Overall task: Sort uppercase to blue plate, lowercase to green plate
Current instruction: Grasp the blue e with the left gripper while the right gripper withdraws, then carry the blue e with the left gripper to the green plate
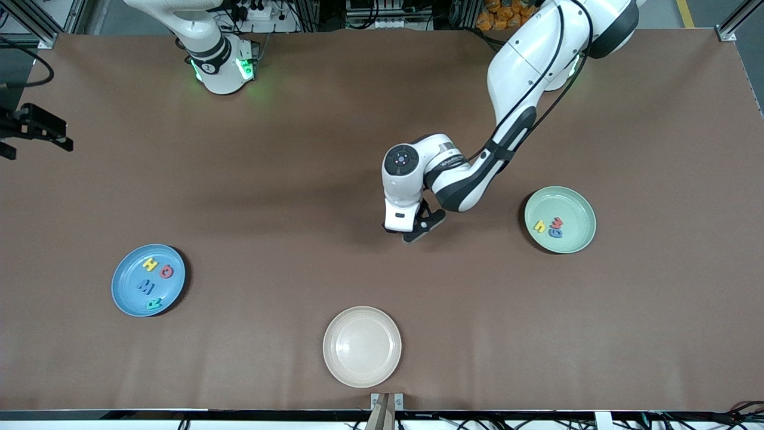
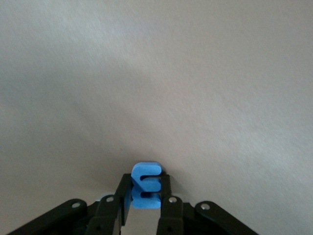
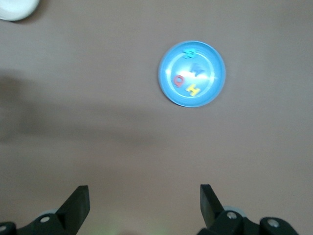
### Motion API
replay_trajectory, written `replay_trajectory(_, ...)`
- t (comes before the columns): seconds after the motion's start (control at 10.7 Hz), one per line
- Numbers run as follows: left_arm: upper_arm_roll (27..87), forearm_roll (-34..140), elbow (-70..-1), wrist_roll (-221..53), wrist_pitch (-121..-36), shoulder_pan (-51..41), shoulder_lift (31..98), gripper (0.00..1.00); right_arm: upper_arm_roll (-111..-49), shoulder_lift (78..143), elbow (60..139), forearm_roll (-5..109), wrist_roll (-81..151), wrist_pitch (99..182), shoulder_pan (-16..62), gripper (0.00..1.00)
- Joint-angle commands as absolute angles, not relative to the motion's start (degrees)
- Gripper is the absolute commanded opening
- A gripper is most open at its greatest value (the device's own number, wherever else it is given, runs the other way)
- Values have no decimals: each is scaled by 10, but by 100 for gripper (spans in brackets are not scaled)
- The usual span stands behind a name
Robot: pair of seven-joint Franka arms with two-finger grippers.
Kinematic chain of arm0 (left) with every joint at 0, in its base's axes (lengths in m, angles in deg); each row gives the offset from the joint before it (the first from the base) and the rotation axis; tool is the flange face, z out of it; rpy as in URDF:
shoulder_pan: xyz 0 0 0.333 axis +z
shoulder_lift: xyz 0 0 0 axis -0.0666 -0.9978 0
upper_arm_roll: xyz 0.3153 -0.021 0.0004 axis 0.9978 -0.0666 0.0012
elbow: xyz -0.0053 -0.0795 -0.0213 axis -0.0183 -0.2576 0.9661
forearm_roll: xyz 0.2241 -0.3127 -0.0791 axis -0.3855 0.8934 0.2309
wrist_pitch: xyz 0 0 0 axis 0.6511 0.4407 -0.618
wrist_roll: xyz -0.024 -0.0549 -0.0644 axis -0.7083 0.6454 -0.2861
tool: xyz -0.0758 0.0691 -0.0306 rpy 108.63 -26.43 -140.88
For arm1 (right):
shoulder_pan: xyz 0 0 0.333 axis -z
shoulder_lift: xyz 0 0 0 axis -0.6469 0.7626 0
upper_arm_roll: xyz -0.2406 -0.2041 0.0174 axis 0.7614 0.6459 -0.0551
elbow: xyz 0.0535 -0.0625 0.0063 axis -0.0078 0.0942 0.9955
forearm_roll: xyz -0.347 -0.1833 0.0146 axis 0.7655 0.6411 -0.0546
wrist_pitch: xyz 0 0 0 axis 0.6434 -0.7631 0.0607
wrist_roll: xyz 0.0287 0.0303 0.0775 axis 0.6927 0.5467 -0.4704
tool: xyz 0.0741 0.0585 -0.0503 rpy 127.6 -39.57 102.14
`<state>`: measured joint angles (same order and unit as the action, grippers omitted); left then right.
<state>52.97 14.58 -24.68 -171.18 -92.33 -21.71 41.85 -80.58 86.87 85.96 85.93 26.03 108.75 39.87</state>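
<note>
My left gripper [image 1: 418,230] hangs over the middle of the table, shut on a blue lowercase m [image 2: 145,185] pinched between its fingers [image 2: 165,188]. The green plate [image 1: 570,200], toward the left arm's end, holds a yellow h [image 1: 539,226], a red w [image 1: 558,222] and a blue g [image 1: 555,232]. The blue plate [image 1: 124,289], toward the right arm's end, carries the uppercase letters: yellow H [image 1: 150,263], red Q [image 1: 166,272], blue M [image 1: 145,286] and teal R [image 1: 154,304]. My right gripper [image 3: 144,188] waits open and empty, high above the table, looking down at the blue plate [image 3: 167,90].
A cream-white plate [image 1: 362,346] with nothing on it lies near the table's front edge, between the two coloured plates; its rim [image 3: 14,10] also shows in the right wrist view. The brown table top [image 1: 268,209] is bare around the left gripper.
</note>
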Motion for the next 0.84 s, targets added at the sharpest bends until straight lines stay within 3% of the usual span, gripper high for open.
replay_trajectory(0.0,531,155,-244,-1662,-889,-213,433,0,-797,860,857,833,267,1085,395,100)
replay_trajectory(0.28,522,156,-256,-1556,-834,-178,460,0,-799,860,857,864,267,1083,403,100)
replay_trajectory(0.47,483,155,-285,-1498,-817,-117,489,0,-803,860,846,912,282,1091,400,100)
replay_trajectory(0.75,437,155,-385,-1420,-813,-19,566,0,-809,860,846,914,311,1104,394,100)
